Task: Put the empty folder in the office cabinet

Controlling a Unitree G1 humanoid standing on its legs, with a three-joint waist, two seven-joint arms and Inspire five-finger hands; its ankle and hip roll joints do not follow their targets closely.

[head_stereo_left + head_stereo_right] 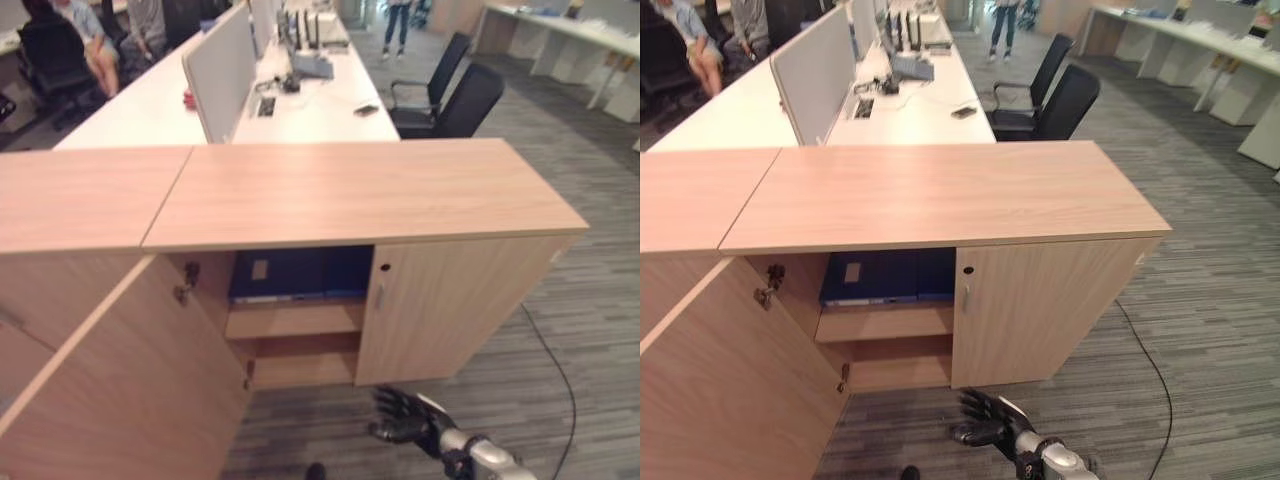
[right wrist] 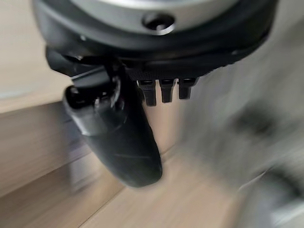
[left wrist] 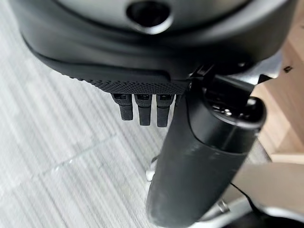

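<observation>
The office cabinet stood with its left door swung open. Inside, on its upper shelf, the blue folder already lay, apparently placed. Below the cabinet, the right robot hand hovered empty, fingers spread; the door remained unclosed.

Even, bright indoor light falls from above; the cabinet top is evenly lit with no glare, while its open compartment lies in shade under the top. The white table beyond reads bright. Straight edges bow slightly toward the head views' borders. The right hand looks soft in its wrist view, and the wood and floor behind it are smeared by motion. The left hand is sharper against the carpet.
</observation>
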